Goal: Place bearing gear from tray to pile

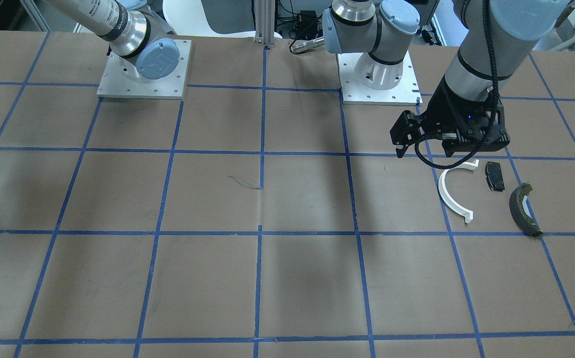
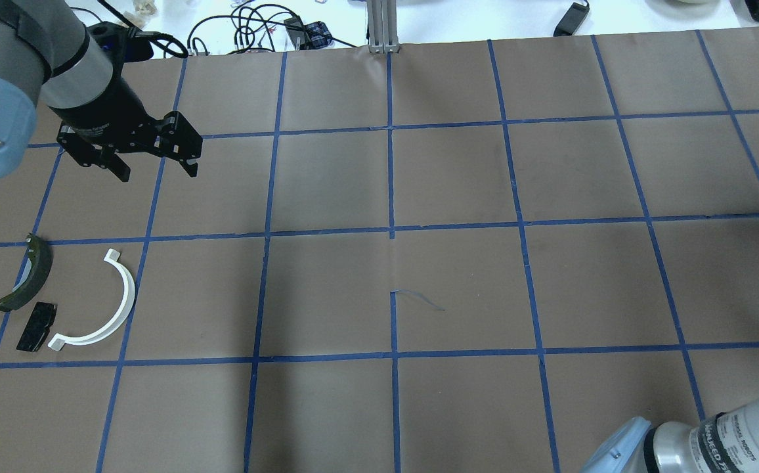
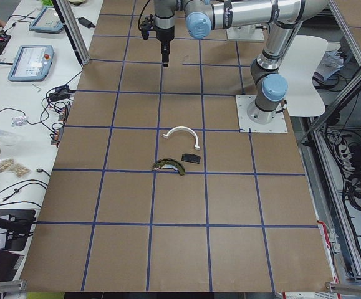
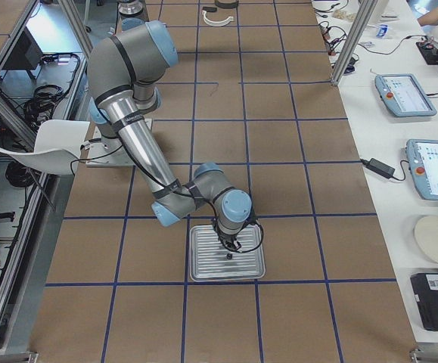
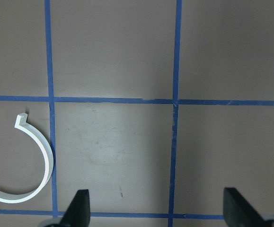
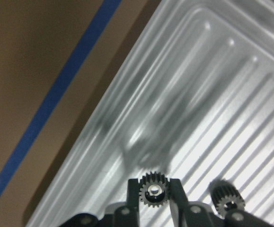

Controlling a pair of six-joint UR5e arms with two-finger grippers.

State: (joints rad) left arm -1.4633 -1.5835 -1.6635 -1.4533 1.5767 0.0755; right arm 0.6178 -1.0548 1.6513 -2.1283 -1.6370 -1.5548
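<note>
Left gripper (image 2: 157, 174) wide, right gripper (image 6: 153, 193) clamped (low)

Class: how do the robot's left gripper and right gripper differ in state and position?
The left gripper is open and empty; the right gripper is shut on a bearing gear. The left gripper hangs over the table near the white half-ring; the right gripper is over the metal tray. Both point downward.

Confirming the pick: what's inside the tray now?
The right gripper, shut on a bearing gear, and a second gear beside it. The tray floor beneath the gripper is hidden.
</note>
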